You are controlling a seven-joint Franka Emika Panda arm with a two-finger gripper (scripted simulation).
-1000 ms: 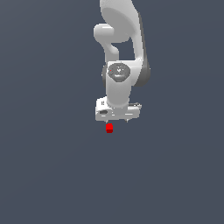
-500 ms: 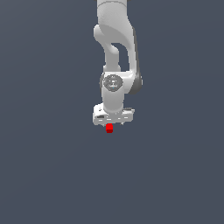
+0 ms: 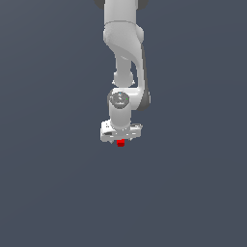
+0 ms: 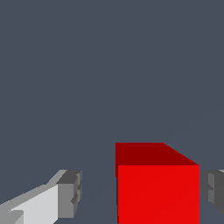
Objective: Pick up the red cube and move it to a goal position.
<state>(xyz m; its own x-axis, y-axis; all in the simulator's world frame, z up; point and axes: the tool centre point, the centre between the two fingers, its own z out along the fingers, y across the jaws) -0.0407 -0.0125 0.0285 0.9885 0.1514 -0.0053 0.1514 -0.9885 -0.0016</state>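
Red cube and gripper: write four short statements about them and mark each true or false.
1. The red cube sits between the two fingers of the gripper. True.
2. Both fingers press against the cube. False: one finger stands clearly apart from it, with a gap showing in the wrist view.
3. The cube is blue. False: it is bright red.
4. In the exterior view the cube shows just beneath the white gripper. True.

arm [image 3: 126, 58] straightened, hand [image 3: 120, 141] seemingly over red cube [image 3: 120, 143]
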